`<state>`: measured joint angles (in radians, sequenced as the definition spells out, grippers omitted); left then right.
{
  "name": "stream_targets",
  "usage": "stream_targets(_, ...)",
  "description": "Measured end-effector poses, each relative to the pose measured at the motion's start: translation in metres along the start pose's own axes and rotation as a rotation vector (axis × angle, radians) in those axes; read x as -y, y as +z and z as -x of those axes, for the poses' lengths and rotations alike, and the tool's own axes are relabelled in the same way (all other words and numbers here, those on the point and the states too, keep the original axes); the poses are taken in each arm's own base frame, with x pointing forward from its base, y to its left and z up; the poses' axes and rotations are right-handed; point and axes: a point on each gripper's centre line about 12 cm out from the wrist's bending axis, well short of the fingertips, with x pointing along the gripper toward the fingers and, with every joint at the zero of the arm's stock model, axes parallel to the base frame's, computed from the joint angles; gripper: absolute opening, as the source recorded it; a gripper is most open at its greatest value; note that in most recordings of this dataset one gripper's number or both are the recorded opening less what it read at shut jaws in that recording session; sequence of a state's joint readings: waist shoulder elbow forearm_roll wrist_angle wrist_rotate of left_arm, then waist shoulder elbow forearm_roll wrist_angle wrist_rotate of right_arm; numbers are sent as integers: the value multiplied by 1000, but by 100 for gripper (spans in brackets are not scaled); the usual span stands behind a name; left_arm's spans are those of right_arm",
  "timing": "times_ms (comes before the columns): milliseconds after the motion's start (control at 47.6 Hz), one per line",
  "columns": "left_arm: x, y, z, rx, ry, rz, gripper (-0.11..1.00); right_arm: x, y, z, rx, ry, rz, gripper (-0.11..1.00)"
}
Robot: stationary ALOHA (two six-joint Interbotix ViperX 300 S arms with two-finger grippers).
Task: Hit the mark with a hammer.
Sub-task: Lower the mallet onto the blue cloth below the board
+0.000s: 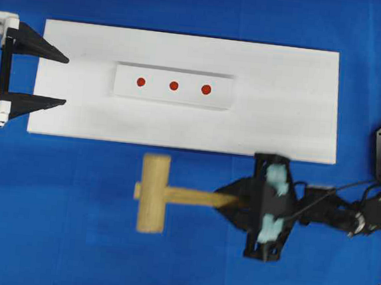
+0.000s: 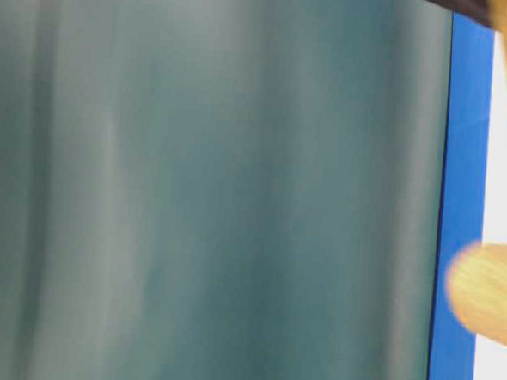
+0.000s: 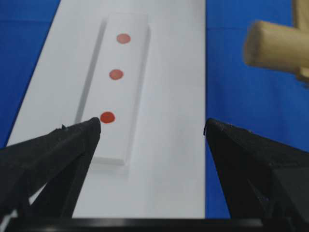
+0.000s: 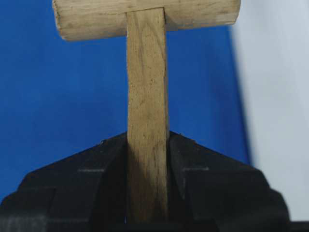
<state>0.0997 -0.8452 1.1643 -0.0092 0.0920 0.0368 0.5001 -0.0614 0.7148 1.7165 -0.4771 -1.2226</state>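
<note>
Blue surface point(image 1: 68, 238) carrying a white board point(image 1: 282, 90); on it a raised white strip point(image 1: 174, 86) with three red marks point(image 1: 173, 86) in a row. Table-level view mostly blocked by a blurred grey-green mass. Hammer point(image 1: 172, 195) over the blue beside the board's near edge, handle clamped in the closed right hand point(image 1: 237, 201). Left hand point(image 1: 61, 80) spread wide at the board's left end, holding nothing.
</note>
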Motion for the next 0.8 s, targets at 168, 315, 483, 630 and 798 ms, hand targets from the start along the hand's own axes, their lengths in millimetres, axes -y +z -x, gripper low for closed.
stream_targets(168,0,0,0,2,0,0,87,-7,6,-15,1,-9,-1,8)
stream_targets(315,0,0,0,3,0,3,87,-12,15,-29,7,4,-3,8)
stream_targets(483,0,0,0,2,0,2,87,-14,23,-48,-1,33,-7,8)
stream_targets(630,0,1,1,8,0,3,87,-12,25,-65,-16,30,-12,8)
stream_targets(798,0,1,3,12,0,2,87,-6,19,-78,-38,13,-13,8)
